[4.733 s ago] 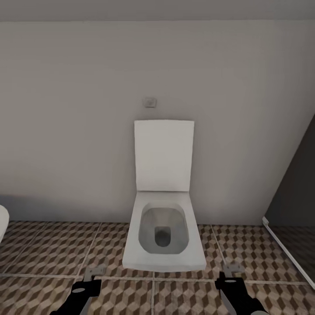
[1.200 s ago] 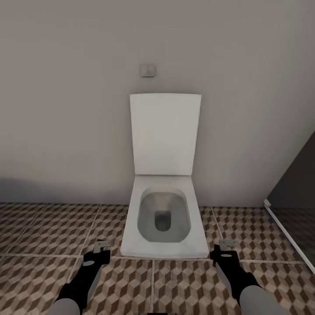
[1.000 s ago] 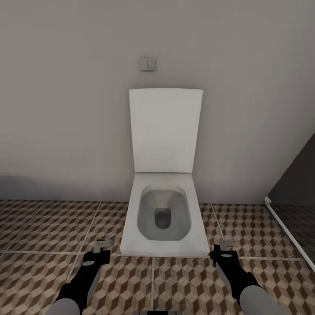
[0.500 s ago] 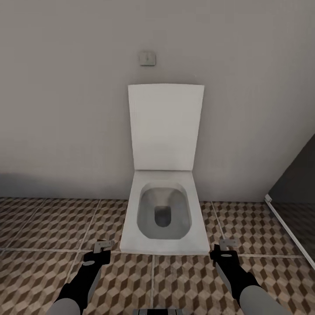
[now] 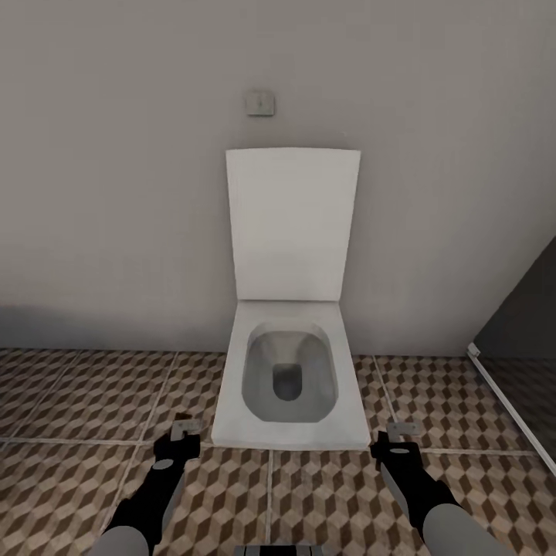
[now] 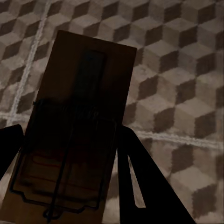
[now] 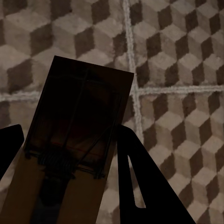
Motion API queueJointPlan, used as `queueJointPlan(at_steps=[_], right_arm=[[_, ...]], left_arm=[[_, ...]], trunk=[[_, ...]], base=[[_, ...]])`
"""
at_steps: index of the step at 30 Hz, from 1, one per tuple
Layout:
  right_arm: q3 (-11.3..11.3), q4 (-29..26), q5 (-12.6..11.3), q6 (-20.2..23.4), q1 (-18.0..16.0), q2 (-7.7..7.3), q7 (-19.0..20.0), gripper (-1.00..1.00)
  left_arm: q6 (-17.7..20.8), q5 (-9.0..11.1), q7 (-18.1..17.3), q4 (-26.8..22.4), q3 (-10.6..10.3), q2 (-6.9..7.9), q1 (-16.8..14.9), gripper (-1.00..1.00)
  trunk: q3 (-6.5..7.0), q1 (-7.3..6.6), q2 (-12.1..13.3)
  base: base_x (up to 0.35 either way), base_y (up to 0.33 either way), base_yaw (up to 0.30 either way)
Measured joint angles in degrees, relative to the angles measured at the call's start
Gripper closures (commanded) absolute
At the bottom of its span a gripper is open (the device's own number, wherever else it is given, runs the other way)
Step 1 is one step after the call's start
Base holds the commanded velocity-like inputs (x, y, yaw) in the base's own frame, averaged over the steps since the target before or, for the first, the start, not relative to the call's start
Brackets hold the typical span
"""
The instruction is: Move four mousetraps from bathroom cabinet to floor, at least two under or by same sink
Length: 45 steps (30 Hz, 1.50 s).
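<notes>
I hold two mousetraps over the cube-patterned bathroom floor (image 5: 77, 401). My left gripper (image 5: 181, 437) is shut on a mousetrap (image 5: 184, 424), a small wooden board with dark wire and a red mark, seen close up between the dark fingers in the left wrist view (image 6: 77, 121). My right gripper (image 5: 398, 440) is shut on a second mousetrap (image 5: 404, 427), which also lies between its fingers in the right wrist view (image 7: 77, 135). Both grippers hang low, just in front of the toilet. The cabinet and the bathroom sink are out of view.
A white toilet (image 5: 224, 417) with its lid (image 5: 293, 224) raised stands straight ahead against the grey wall, under a small flush button (image 5: 260, 103). A dark glass panel (image 5: 525, 324) with a white floor rail (image 5: 510, 409) closes off the right side.
Over the earlier frames the camera drew closer to the toilet. In the last half second the left wrist turned, so its mousetrap looks narrower. The right arm has kept still.
</notes>
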Motion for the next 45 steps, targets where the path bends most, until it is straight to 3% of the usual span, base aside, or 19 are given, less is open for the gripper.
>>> queueJointPlan(at_steps=[2, 7, 10, 19, 28, 37, 45], right_arm=[[0.0, 0.0, 0.0, 0.0, 0.0, 0.0, 0.0, 1.0], [0.0, -0.1, 0.0, 0.0, 0.0, 0.0, -0.1, 1.0], [0.0, -0.2, 0.0, 0.0, 0.0, 0.0, -0.1, 1.0], [0.0, -0.3, 0.0, 0.0, 0.0, 0.0, 0.0, 1.0], [0.0, -0.3, 0.0, 0.0, 0.0, 0.0, -0.1, 1.0], [0.0, -0.3, 0.0, 0.1, 0.0, 0.05, 0.0, 1.0], [0.0, -0.3, 0.0, 0.1, 0.0, 0.08, -0.1, 1.0]], left_arm=[[0.9, 0.0, 0.0, 0.0, 0.0, -0.26, 0.0, 1.0], [11.3, -0.1, -0.3, -0.4, -0.2, -1.36, 0.0, 1.0], [14.0, -0.2, -0.3, -1.0, -0.8, -1.78, 0.0, 1.0], [15.1, -0.3, -0.4, -3.0, -1.4, -1.86, 0.0, 1.0], [15.1, -0.3, 0.0, -3.3, -1.4, -1.8, 0.0, 1.0], [15.1, -0.3, -0.3, -3.4, -1.4, -1.69, 0.0, 1.0], [15.2, -0.1, -0.5, -7.0, -1.4, -1.64, 0.0, 1.0]], trunk=[[0.0, 0.0, 0.0], [0.0, 0.0, 0.0], [0.0, 0.0, 0.0], [0.0, 0.0, 0.0], [-1.99, 0.24, -0.1], [-1.99, 0.23, -0.1], [-3.76, 0.44, -0.2]], base=[[0.0, 0.0, 0.0], [0.0, 0.0, 0.0], [0.0, 0.0, 0.0], [0.0, 0.0, 0.0], [0.0, 0.0, 0.0], [0.0, 0.0, 0.0], [0.0, 0.0, 0.0]])
